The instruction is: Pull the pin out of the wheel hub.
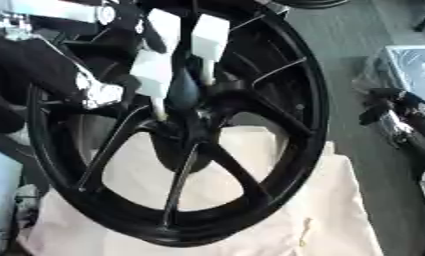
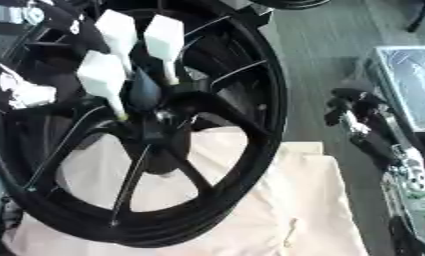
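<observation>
The left hand (image 1: 176, 60) comes in from the upper left and hangs over the middle of the wheel (image 1: 299, 100), its dark fingers (image 2: 102, 75) reaching in from the left to the white block-headed pins at the hub (image 1: 185, 125). The three pins have thin pale stems that reach down to the hub, beside a dark bluish cone standing on it. Whether the fingers pinch anything cannot be told, but the pins themselves show plainly, standing in the hub. Behind the hand, toward the upper left, a silver joint (image 1: 97, 94) of the arm lies against the wheel's rim side. The wheel is black, stands tilted, and spreads out around and below the hand, its spokes fanning from the hub under the pins; its lower rim rests on a cream cloth (image 1: 338, 215) that covers the table below the hand. The right hand (image 2: 360, 117) is well apart to the right of the wheel, beside the cloth's edge, dark with silver parts, holding nothing that can be seen; how far its fingers are curled cannot be told.
</observation>
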Tool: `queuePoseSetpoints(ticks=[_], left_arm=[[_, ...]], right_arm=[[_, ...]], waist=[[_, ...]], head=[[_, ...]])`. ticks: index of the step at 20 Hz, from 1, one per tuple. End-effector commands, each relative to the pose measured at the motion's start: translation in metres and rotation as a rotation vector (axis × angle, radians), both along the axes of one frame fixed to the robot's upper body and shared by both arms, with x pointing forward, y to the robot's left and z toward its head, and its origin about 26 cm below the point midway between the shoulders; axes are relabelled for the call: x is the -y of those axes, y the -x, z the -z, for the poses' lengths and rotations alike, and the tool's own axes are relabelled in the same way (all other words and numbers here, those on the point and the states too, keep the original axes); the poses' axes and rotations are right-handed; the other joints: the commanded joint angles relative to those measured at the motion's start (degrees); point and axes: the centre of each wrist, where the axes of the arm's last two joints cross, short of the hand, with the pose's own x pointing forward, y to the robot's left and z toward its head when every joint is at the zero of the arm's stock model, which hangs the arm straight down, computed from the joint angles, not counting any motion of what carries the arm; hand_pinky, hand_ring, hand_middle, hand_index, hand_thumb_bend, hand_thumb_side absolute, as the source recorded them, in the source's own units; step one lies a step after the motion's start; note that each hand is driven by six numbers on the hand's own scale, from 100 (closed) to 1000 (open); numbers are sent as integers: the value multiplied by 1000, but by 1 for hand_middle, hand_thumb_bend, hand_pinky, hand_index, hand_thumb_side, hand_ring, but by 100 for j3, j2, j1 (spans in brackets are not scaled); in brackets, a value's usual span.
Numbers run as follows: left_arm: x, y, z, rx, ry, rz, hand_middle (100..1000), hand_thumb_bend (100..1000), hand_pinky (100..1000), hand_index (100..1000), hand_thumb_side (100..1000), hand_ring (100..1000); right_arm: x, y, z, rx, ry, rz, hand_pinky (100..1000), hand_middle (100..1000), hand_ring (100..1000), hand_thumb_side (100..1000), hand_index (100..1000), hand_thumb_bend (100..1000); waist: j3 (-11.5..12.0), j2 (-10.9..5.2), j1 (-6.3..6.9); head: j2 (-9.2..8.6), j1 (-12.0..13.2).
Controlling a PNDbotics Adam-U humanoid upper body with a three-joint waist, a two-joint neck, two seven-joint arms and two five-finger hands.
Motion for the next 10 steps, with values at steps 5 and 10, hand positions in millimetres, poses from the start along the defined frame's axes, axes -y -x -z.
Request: queuePoseSetpoints(ticks=[5, 10], left_arm=[[-5, 9, -15, 40, 37, 5, 835, 100, 901, 910, 412, 785], [-3, 6, -12, 39, 23, -10, 852, 106, 915, 917, 422, 808]], right_arm=[[1, -1, -4, 6, 19, 0, 557, 600, 563, 461, 756, 100], [0, -2, -4, 5, 21, -1, 557, 600, 563, 462, 755, 100]], waist=[[-12, -67, 0], [-35, -47, 9]], head=[[-52, -19], [-55, -16]])
